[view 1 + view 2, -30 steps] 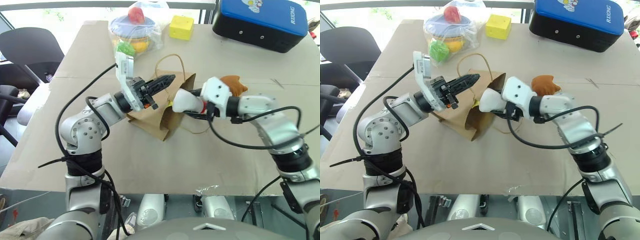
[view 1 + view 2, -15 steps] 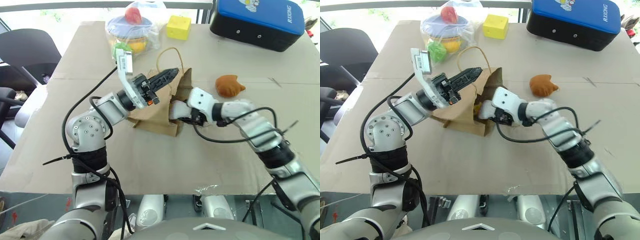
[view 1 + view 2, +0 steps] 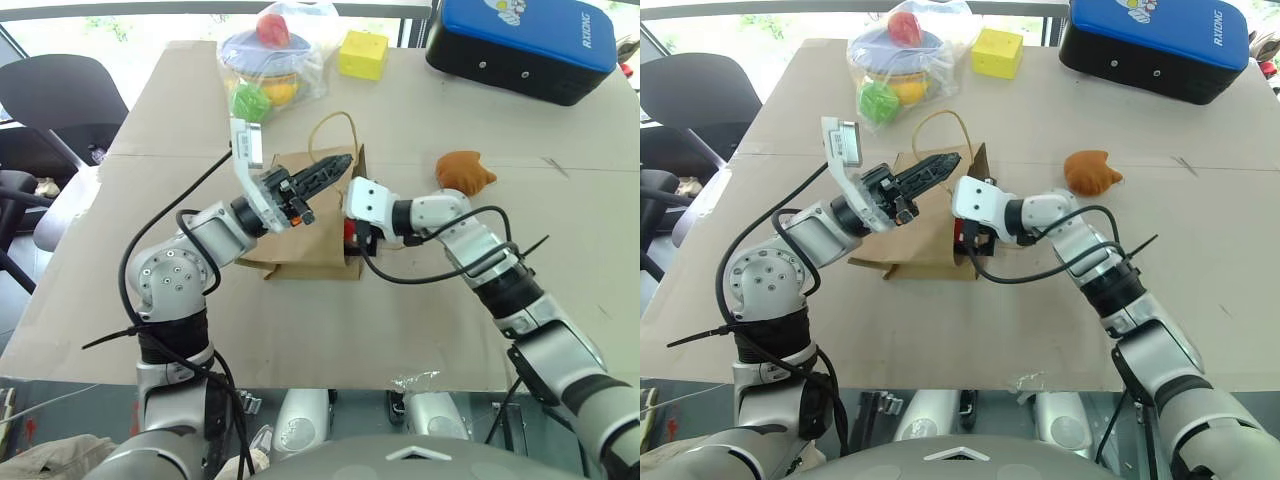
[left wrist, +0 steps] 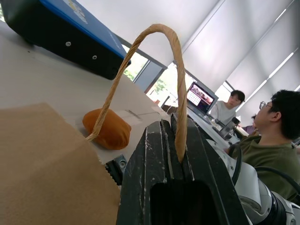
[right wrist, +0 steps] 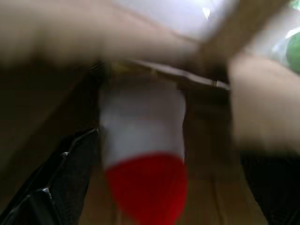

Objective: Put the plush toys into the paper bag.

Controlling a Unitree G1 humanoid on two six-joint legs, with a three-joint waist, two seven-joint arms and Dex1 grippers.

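Right wrist view shows the white toy (image 5: 140, 154) inside the paper bag (image 3: 300, 240), between spread jaws.

The left gripper (image 3: 335, 165) is pinching shut, its arm bending up and reaching toward the right. The right gripper (image 3: 965, 238) is pointing left with jaws spread wide, its forearm angling across.

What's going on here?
The robot is packing plush toys into a paper bag lying on the table. Its left hand is shut on the bag's cord handle, holding the mouth up. Its right hand is at the mouth, fingers apart, with the white toy between them, just inside the bag. The orange toy lies on the table beside the right arm, not yet bagged.
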